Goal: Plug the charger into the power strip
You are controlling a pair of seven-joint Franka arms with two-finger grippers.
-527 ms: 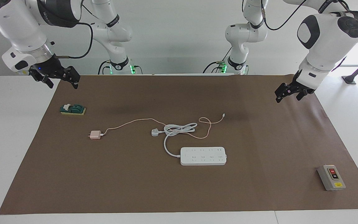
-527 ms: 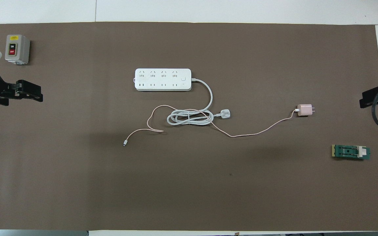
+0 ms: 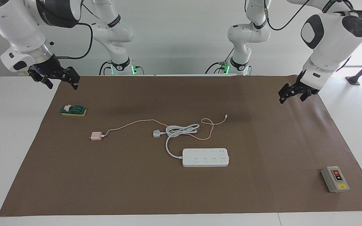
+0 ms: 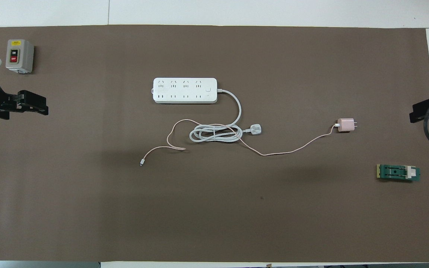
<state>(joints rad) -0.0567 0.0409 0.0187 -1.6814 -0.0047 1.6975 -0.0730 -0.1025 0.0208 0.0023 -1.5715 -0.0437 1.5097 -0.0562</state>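
Currently unplugged: charger (image 3: 95,136) prongs toward right arm's end; power strip (image 3: 205,157) lengthwise across table; left gripper (image 3: 294,94), right gripper (image 3: 57,81) fingers apart, empty.

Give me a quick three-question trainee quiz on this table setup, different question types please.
1. True or false: the charger is plugged into the strip.
2. Which lies nearer the robots? A) strip B) white plug
3. Fill in: the grey box lies toward the ____ arm's end of the table.

Key: 1. False; the charger lies apart on the mat. 2. B. 3. Left.
Both the left pincer and right pincer wait in the air, holding nothing.
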